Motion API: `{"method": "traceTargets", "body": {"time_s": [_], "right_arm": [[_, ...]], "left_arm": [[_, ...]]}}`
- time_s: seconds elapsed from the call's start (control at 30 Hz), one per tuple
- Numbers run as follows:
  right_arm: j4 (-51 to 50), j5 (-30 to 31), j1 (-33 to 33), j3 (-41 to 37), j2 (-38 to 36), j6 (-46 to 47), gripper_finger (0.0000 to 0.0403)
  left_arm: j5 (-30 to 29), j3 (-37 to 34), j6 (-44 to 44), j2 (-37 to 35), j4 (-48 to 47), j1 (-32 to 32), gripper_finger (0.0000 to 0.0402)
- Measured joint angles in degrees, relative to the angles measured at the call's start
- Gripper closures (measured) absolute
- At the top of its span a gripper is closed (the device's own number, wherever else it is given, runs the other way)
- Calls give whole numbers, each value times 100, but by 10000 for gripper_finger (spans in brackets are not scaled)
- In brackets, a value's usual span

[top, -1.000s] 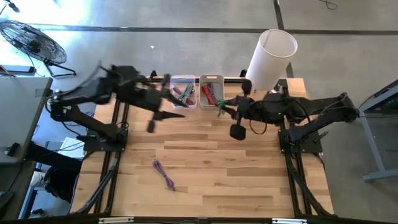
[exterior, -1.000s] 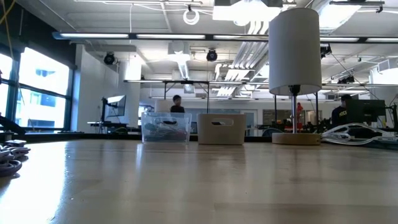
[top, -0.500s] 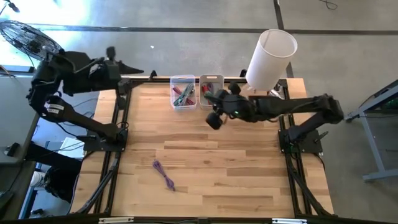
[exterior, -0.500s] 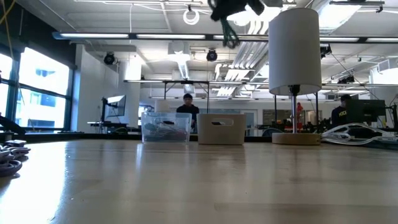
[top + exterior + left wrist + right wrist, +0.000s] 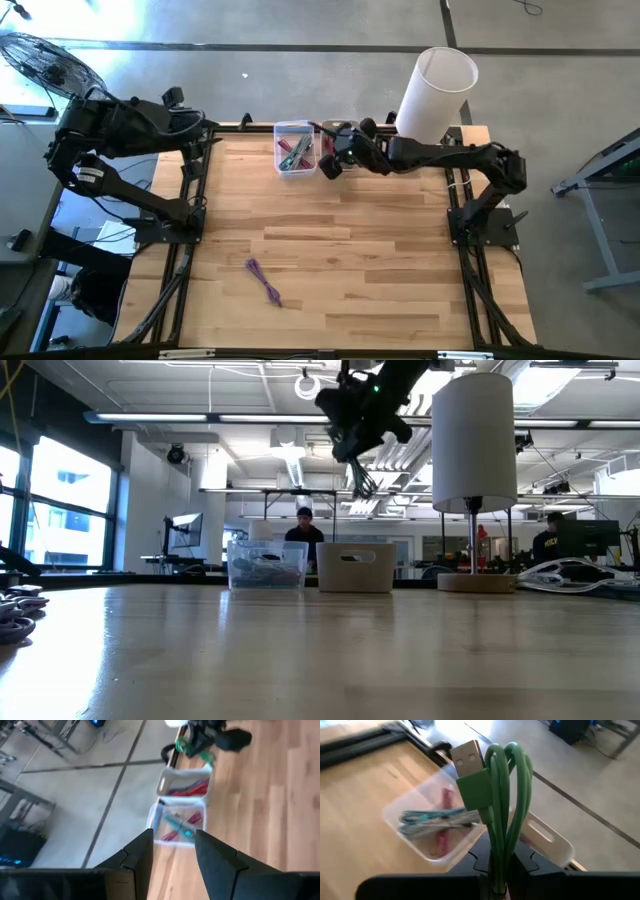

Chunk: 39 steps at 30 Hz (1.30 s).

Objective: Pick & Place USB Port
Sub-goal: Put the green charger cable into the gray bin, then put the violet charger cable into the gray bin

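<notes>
A green USB cable (image 5: 500, 805), coiled into loops with its metal plug (image 5: 469, 754) on top, is in my right gripper (image 5: 499, 859), which is shut on it. In the high view this gripper (image 5: 340, 148) hovers over the white bin (image 5: 341, 142), beside the clear bin (image 5: 293, 148). Both bins stand on the table's far edge and hold other cables. My left gripper (image 5: 172, 855) is open and empty, drawn back over the table's far left corner (image 5: 190, 125). A purple cable (image 5: 263, 280) lies on the wood near the front left. My right gripper pinches the bundled green loops (image 5: 498, 851) between its two fingers, with the loops and plug reaching past the fingertips. It comes from the table's right side, slanting down. The cable is lifted clear, and a loop (image 5: 361, 478) hangs below the gripper above the bins.
A tall white lamp shade (image 5: 437, 92) stands at the far right corner, close behind my right arm. The clear bin (image 5: 177, 826) holds teal and pink cables, the white bin (image 5: 187, 784) red ones. Bare wood spreads across the table's middle and near side.
My right gripper has carried the green cable down and toward the table's left and far edge, from beside the lamp to above the bins, rolling as it went. My left arm has pulled back from the bins to the far left corner and turned its gripper.
</notes>
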Motion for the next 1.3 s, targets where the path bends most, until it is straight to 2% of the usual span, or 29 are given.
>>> {"method": "traceTargets", "body": {"time_s": [0.23,0.5,0.6,0.77,0.97,1.13,1.3], "right_arm": [[-140,-92,-416,0,263,155,385],[-219,-426,-792,0,546,318,385],[-327,-634,-882,0,719,403,385],[-358,-667,-907,0,1008,380,380],[-162,-806,-933,0,1103,271,316],[-50,-896,-931,0,1086,266,254],[113,-1858,-931,0,1082,345,204]], "left_arm": [[-192,-220,105,-74,-208,0,259],[-216,-818,139,-127,-208,0,259],[-151,-1094,507,-125,-209,0,259],[-152,-1548,547,-122,-206,0,259],[-116,-1847,496,-120,-207,0,259],[255,-1959,494,-120,-206,0,259],[660,-2110,493,-120,-204,0,259]]}}
